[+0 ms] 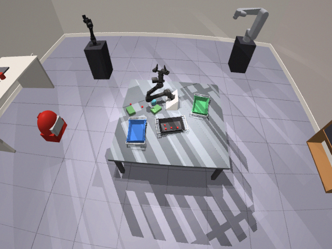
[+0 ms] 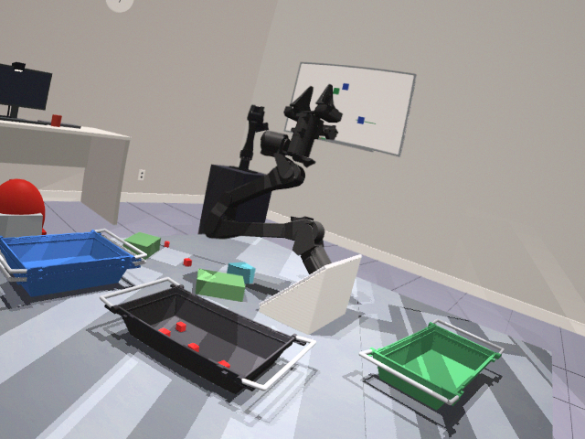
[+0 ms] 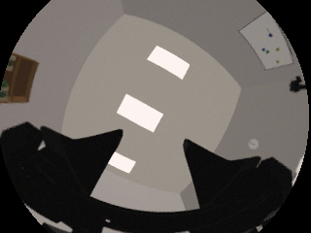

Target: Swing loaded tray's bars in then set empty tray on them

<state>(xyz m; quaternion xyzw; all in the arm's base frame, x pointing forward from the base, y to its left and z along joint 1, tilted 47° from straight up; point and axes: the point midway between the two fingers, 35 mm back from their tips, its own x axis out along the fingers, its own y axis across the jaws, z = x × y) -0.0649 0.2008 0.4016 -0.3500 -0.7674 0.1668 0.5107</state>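
The black tray [image 1: 175,122] [image 2: 227,321] stands upright on the table with several small red blocks inside. Its left bar [image 2: 134,288] and right bar [image 2: 289,364] stick out beyond its ends. An empty blue tray [image 1: 137,131] [image 2: 70,278] stands upright to its left in the top view, with bars at its two ends. An empty green tray [image 1: 200,106] [image 2: 434,369] stands to the right, its bars also out at the ends. My gripper [image 1: 161,65] [image 2: 320,86] [image 3: 154,138] is open and empty, pointing up, high above the table and away from the trays.
Two green blocks [image 1: 130,110] [image 1: 155,109] and a teal block [image 1: 153,101] [image 2: 241,273] lie behind the blue and black trays. Two loose red blocks [image 1: 130,104] [image 1: 142,106] lie near them. A white wedge [image 1: 173,104] [image 2: 325,294] stands by the arm's base.
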